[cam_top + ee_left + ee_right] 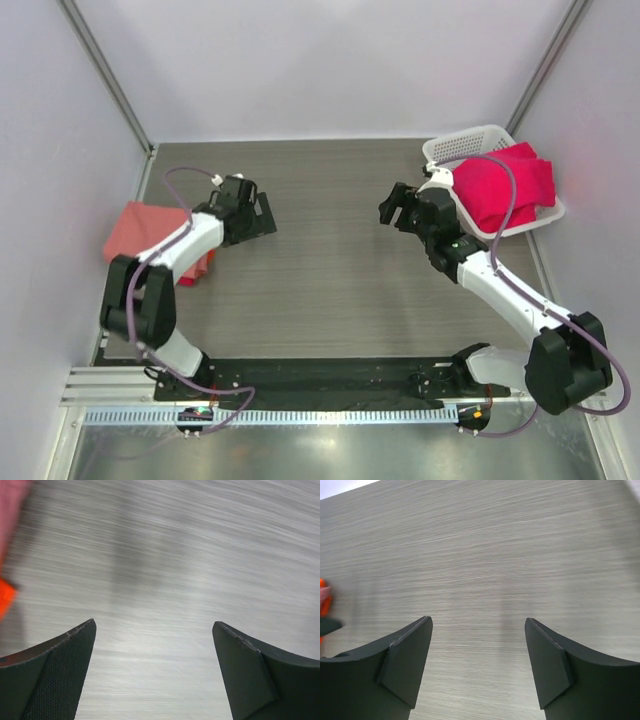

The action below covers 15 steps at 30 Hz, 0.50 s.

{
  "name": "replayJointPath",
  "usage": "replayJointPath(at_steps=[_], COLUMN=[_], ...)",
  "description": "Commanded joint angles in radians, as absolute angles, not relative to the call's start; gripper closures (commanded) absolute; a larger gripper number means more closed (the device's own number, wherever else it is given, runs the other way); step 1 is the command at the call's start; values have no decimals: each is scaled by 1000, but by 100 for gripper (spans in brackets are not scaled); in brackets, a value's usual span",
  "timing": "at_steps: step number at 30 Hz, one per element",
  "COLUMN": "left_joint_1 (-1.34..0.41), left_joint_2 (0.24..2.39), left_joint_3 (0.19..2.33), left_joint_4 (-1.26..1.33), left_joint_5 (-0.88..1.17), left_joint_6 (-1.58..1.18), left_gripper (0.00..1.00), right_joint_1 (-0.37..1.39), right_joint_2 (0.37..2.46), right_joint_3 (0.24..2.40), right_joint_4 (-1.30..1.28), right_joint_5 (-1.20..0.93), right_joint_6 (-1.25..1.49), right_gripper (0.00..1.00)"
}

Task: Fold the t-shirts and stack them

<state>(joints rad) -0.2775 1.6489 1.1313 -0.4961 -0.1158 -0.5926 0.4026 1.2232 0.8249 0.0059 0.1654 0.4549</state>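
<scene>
Fetching nxt tee, prob: L gripper (154, 624), R gripper (477, 620) spread, empty; you send R to crimson tees (500, 190), far-right basket (470, 140).

Grey wood-grain table (330, 270) inside a white booth
White walls (330, 60) close three sides — metal posts (107, 72) stand at the far corners (soft, even light), a slotted rail (300, 416) along the near edge.

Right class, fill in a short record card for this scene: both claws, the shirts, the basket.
Left claw: open, empty, over bare table
Right claw: open, empty, over bare table
Basket: white mesh, far right corner
Crimson t-shirts: heaped in the Basket
Salmon-pink t-shirt: at the table's left edge
</scene>
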Motion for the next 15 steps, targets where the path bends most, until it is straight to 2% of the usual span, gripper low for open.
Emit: replayJointPath(at_steps=[1, 6, 10, 12, 15], left_joint_1=[-383, -503, -529, -529, -529], left_joint_2=[1451, 1180, 1054, 1036, 1042], left_joint_3=[1005, 725, 573, 523, 528], left_joint_4=[-301, -59, 161, 260, 227], left_joint_5=[-164, -363, -387, -388, -399], left_joint_6=[-594, -549, -512, -502, -500], left_gripper=[0, 0, 0, 0, 1], right_joint_1=[399, 399, 397, 399, 397], right_joint_2=[1125, 1025, 976, 959, 957], right_joint_3=[796, 715, 664, 643, 588], right_joint_4=[-61, -63, -63, -63, -6], right_joint_5=[348, 471, 544, 546, 560], right_joint_6=[385, 408, 397, 399, 417], right_gripper=[18, 14, 14, 14, 14])
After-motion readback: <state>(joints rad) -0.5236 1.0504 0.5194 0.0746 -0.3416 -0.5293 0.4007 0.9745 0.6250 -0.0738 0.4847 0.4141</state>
